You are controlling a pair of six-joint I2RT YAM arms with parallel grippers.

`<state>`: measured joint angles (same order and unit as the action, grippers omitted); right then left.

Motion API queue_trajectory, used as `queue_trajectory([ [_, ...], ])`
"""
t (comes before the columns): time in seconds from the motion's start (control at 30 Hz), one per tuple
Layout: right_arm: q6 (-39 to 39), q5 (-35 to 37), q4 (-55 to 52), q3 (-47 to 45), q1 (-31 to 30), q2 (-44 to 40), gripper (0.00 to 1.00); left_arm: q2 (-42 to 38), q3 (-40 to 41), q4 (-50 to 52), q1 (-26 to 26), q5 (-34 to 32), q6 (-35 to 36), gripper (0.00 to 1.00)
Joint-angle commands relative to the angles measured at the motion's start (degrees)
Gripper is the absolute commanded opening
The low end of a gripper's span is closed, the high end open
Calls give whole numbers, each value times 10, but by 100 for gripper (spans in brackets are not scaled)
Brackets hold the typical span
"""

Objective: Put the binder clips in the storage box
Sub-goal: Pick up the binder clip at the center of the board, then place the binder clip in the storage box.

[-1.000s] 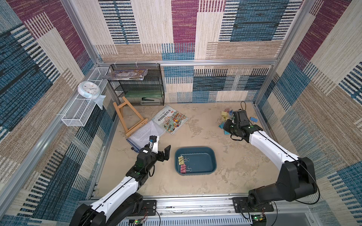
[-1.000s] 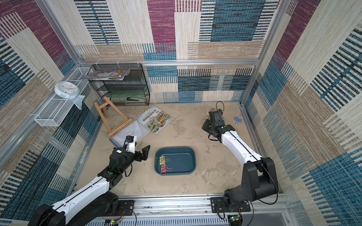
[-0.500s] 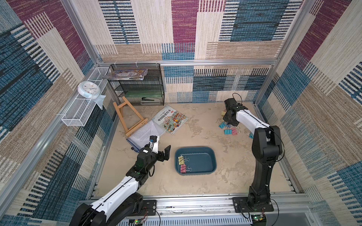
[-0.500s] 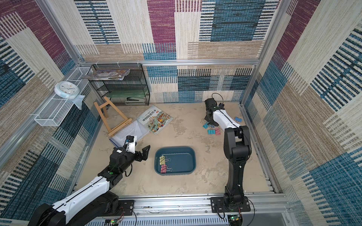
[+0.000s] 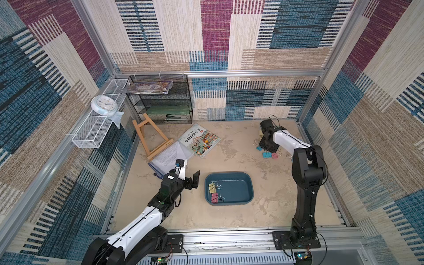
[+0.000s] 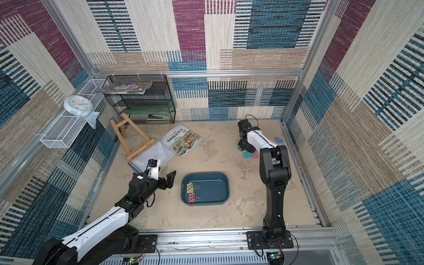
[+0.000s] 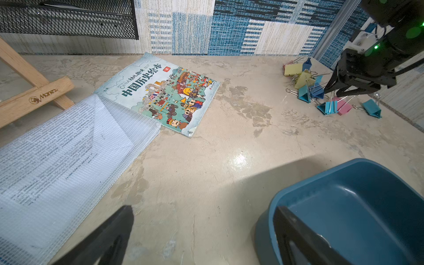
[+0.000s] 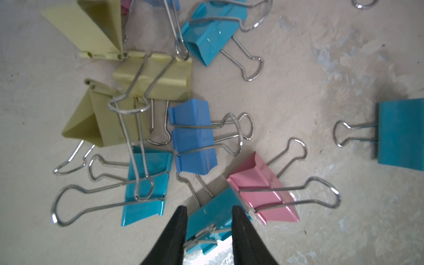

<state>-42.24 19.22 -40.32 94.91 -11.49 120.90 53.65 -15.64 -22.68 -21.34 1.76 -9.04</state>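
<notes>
The left gripper [image 7: 203, 207] was held wide open beside the storage box [image 5: 238, 190], and nothing was gripped. A yellow clip [image 5: 212, 187] and a pink clip [image 5: 215, 197] were seen inside it (just 2). The other binder clips [image 5: 266, 154] were piled well apart from it. The right gripper [image 8: 208, 207] was placed around a teal clip [image 8: 213, 215]. Whether it was squeezed could not be told.

Binder clips [image 8: 192, 137] look like painted metal: smooth pastel bodies with a soft sheen and a few scuffs, plus shiny bare wire handles. Storage box [image 5: 238, 188] is smooth, semi-matt plastic. Desk [image 7: 206, 183] is rough and blotchy, kinda stone-like, with one glossy patch. Easel [image 7: 34, 98] is plain unvarnished wood, the book [image 7: 169, 91] cover is glossy paper, the rack [image 7: 68, 20] is black metal mesh, and the walls [image 5: 206, 34] look like woven cloth.
</notes>
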Motion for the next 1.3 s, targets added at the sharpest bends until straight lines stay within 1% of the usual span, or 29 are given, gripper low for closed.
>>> queue_trajectory([
  [0.0,6,-3,2,-2,0,0,28,-2,-1,-13,1,0,0,99],
  [0.13,4,-5,5,-19,-1,-14,18,2,-3,-12,1,1,0,99],
  [0.3,8,-5,25,-66,-2,-58,9,8,-5,-13,1,5,-1,99],
  [0.4,14,-7,30,-92,-2,-91,0,7,-8,-7,1,3,1,99],
  [0.47,20,-12,34,-112,-2,-120,0,6,-8,-7,1,2,2,99],
  [0.6,22,-54,55,-167,-9,-208,0,4,-6,-7,1,1,1,99],
  [0.7,15,-106,100,-238,-30,-309,0,3,-5,-7,1,1,1,99],
  [0.77,22,-162,154,-293,-45,-387,0,2,-5,-8,1,1,1,99],
  [0.83,-2,-217,226,-361,-64,-468,0,0,-4,-7,1,1,1,99],
  [0.9,-33,-252,288,-418,-88,-530,0,-3,-4,-7,1,1,1,99],
  [0.93,-46,-263,316,-442,-106,-556,0,-3,-3,-8,1,1,1,99],
  [1.0,-75,-261,358,-481,-152,-592,0,-4,-3,-9,1,1,1,99],
  [1.1,-121,-246,411,-530,-228,-611,0,-4,-3,-9,1,1,1,99],
  [1.27,-172,-184,508,-588,-339,-579,0,-5,-2,-9,1,1,1,99],
])
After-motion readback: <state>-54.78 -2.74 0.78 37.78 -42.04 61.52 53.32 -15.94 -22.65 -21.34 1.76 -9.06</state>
